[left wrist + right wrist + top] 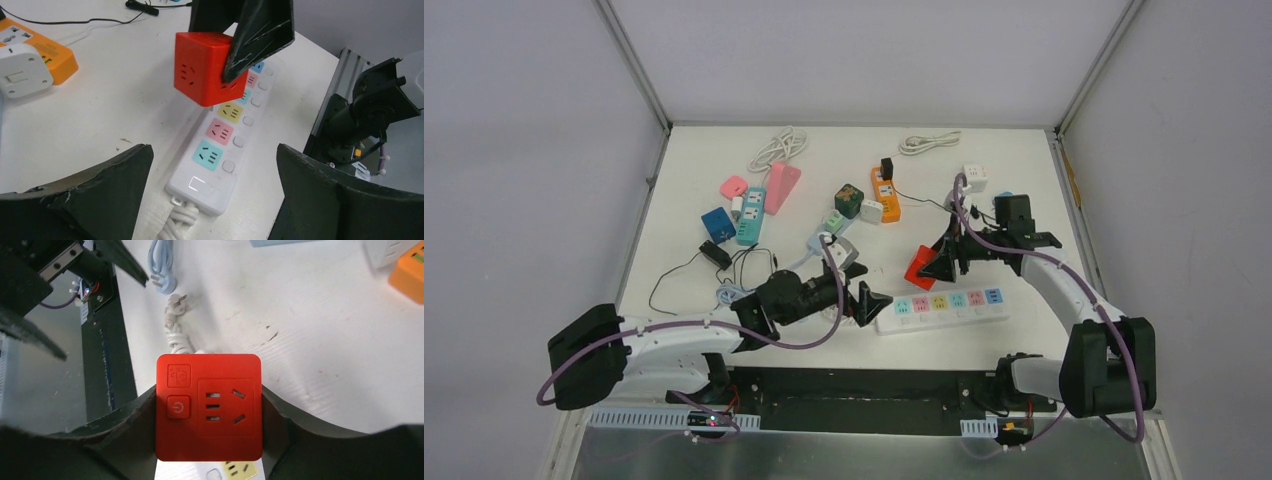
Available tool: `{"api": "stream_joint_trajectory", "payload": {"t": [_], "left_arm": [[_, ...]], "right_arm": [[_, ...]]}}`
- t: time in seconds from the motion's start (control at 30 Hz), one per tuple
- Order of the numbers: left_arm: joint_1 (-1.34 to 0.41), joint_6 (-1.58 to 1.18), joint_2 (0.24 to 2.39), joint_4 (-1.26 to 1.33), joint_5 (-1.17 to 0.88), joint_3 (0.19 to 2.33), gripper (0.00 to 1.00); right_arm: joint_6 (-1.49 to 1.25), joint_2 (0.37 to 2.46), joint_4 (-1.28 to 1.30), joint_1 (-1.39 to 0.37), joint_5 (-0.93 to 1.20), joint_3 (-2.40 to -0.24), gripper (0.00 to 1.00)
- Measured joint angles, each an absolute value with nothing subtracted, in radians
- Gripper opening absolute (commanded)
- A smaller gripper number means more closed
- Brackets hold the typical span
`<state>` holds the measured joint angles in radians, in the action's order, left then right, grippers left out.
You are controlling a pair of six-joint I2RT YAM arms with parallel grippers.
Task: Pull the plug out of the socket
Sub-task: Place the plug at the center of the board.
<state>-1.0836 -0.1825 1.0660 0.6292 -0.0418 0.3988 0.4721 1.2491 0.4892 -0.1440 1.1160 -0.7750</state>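
Left gripper (212, 150) is spread wide, nothing held, hovering over the strip's (200, 186) cord end by the desk's (844, 150) near edge, right of centre. Above the strip's middle sockets the red cube (200, 75) is clamped by the right gripper (207, 392) on two opposite flat sides. Pins hidden, but the cube hangs clear of the strip. Cube judged light, rigid, smooth: slip expected unless gripped squarely mid-side.

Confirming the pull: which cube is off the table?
The red cube, clamped in the right gripper above the white strip. The blue cube, green cube and white cube all sit on the table.
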Motion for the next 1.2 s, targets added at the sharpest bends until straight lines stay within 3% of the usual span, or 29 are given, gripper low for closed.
{"api": "stream_joint_trajectory", "payload": {"t": [0.2,0.47,0.77,0.87,1.2], "left_arm": [[-1.117,-0.173,1.24,0.619,0.05,0.548,0.99],[-1.118,-0.179,1.374,0.537,0.076,0.71,0.99],[-1.118,-0.101,1.454,0.548,0.023,0.714,0.99],[-1.118,-0.078,1.467,0.549,0.012,0.714,0.99],[-1.118,-0.01,1.32,0.617,-0.048,0.595,0.99]], "right_arm": [[0.422,1.32,0.34,-0.13,1.133,-0.773,0.0],[0.404,1.422,0.326,-0.119,1.134,-0.803,0.0],[0.4,1.421,0.326,-0.119,1.139,-0.817,0.0],[0.229,1.405,0.374,-0.128,1.105,-0.83,0.0],[0.175,1.172,0.481,-0.173,0.95,-0.855,0.0]]}}
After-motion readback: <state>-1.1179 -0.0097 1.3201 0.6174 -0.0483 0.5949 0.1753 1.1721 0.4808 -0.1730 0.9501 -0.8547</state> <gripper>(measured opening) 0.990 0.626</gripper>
